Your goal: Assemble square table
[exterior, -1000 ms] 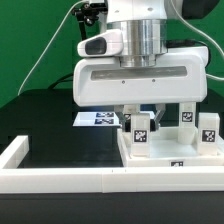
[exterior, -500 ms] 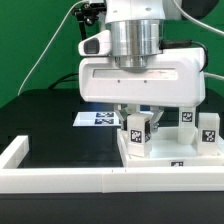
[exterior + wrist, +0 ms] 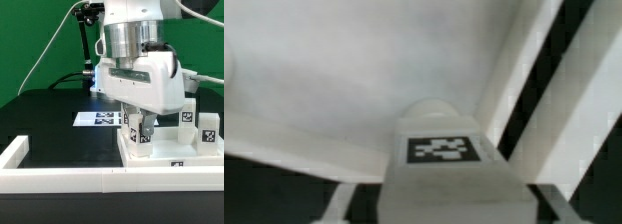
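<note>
The white square tabletop point(image 3: 168, 152) lies flat at the exterior view's right, against the border wall, with a tag on its near edge. My gripper point(image 3: 141, 128) is shut on a white tagged leg point(image 3: 140, 137) that stands upright at the slab's near-left corner. The hand is turned at an angle. Two more legs point(image 3: 186, 114) point(image 3: 208, 130) stand upright on the slab to the right. In the wrist view the held leg point(image 3: 441, 150) points down onto the white slab point(image 3: 331, 90) between my gripper's point(image 3: 446, 205) fingers. The fourth leg is partly hidden.
The long low white border wall point(image 3: 60, 180) runs along the front and turns up at the exterior view's left. The marker board point(image 3: 97, 118) lies on the black table behind the gripper. Cables hang at the back left.
The hand has turned about its vertical axis from broadside to angled, with the leg still in its fingers. The slab and the other legs have not moved.
</note>
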Motion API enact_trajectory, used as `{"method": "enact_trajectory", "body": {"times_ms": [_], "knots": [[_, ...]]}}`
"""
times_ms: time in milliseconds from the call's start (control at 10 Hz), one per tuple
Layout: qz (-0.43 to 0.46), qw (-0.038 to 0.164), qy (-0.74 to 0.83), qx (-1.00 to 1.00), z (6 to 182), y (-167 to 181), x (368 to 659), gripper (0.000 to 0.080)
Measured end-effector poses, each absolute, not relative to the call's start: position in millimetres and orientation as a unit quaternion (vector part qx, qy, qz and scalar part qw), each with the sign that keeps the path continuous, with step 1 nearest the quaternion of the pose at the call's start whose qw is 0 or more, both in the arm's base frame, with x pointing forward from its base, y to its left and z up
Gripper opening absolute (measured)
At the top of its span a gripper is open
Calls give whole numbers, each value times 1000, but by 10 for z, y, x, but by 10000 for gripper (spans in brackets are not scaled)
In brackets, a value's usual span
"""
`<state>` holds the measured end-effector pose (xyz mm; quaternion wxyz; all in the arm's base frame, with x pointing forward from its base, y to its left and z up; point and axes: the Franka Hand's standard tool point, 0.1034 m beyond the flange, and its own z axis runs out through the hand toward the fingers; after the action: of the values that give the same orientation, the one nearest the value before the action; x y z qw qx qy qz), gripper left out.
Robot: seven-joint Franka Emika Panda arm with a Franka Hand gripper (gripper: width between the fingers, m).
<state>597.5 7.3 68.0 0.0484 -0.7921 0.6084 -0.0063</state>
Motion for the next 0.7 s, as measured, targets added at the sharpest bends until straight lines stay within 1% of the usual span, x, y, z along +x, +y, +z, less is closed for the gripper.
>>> {"method": "enact_trajectory", "body": {"times_ms": [200,300,400,500,600,700], "knots": [[-5,50,643,-764,680,74,5980,290],[-3,52,654,-755,679,85,5979,372],[-3,52,647,-761,678,88,5980,372],[-4,52,630,-775,679,89,5980,553],[-5,52,609,-792,682,101,5984,619],[-9,51,558,-828,682,108,5984,619]]}}
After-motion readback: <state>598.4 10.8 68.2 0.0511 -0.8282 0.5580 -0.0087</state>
